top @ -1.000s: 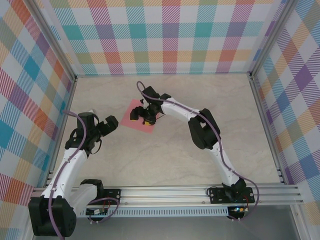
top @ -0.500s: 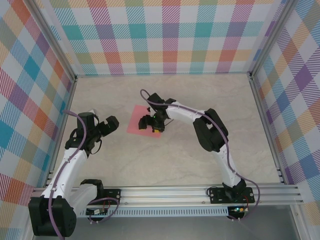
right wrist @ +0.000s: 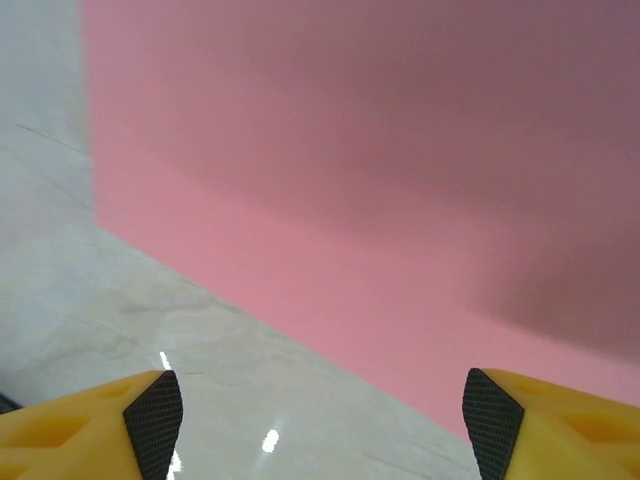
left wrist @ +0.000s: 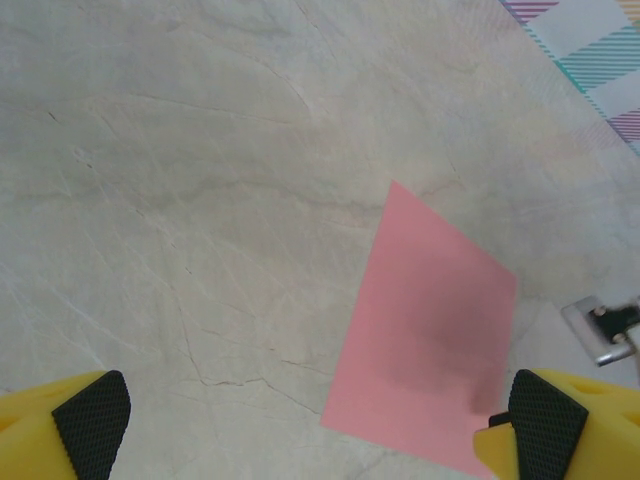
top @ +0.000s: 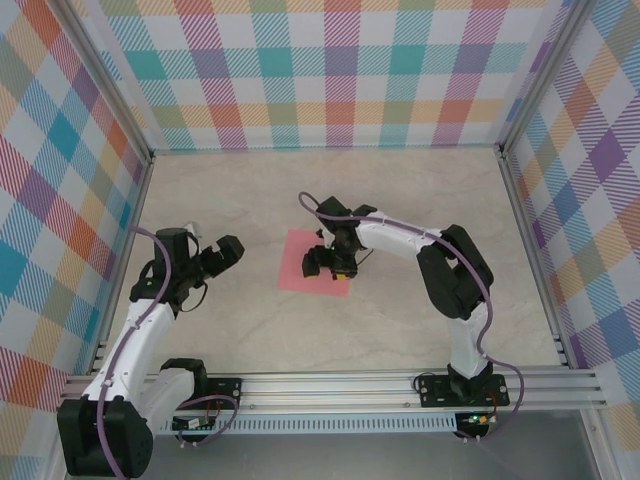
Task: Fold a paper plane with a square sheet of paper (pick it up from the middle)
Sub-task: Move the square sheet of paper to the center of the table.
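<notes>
Cream-grey, marble-veined table (top: 430, 200) fills most of my view from above, smooth and somewhat glossy, fenced by flat walls (top: 330, 70) printed in pastel checks. My white left arm (top: 135, 335) bends up the left side, and my white right arm (top: 455, 285) reaches in from the right. The sheet of paper (top: 303, 262) lies flat near the middle of the table, a plain salmon-pink square. From above its right part is hidden under my right gripper (top: 332, 265), so I cannot see that edge. In my left wrist view the sheet of paper (left wrist: 430, 340) sits as a tilted diamond with its lower right corner cut off behind my own finger. A small grey metal bit (left wrist: 600, 330) beside it is too cropped to name. In my right wrist view the sheet of paper (right wrist: 380, 150) runs off the top and right, darkened by a soft shadow. I cannot tell whether I touch it. My left gripper (top: 224, 255) hangs well apart from the sheet, jaws spread wide and empty. My right gripper (right wrist: 322, 412) is over the sheet's edge, jaws parted with nothing between them. Its yellow fingers end in black, dimpled pads (right wrist: 155, 410).
</notes>
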Robot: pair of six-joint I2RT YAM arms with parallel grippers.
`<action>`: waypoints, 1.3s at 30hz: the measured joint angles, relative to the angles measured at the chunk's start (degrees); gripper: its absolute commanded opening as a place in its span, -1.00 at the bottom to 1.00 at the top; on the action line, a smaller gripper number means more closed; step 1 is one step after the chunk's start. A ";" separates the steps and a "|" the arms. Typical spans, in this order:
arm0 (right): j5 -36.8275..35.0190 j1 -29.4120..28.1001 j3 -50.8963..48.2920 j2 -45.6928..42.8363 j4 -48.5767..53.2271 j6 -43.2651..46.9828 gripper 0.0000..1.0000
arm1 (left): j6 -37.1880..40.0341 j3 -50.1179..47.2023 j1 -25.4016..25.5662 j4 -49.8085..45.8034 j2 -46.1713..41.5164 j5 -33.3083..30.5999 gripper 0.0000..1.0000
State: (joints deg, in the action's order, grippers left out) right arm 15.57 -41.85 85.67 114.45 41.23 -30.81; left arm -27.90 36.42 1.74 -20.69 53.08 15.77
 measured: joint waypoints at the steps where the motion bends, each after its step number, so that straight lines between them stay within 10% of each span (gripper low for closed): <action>1: 0.02 0.02 2.58 0.42 0.57 0.00 0.54 | -0.02 0.00 0.00 0.04 0.22 0.20 1.00; 15: 6.67 -0.37 23.61 19.23 2.86 -1.97 0.44 | 0.48 4.66 0.00 -5.22 4.79 0.26 1.00; 39: 3.89 -0.55 -6.88 1.25 -5.20 2.43 0.41 | 3.74 5.75 0.00 -14.10 0.55 8.68 1.00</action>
State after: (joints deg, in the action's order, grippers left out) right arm 19.46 -42.39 78.78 115.70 36.03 -28.38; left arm -24.16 42.17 1.74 -34.79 53.63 24.45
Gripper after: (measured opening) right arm 0.706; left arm 0.998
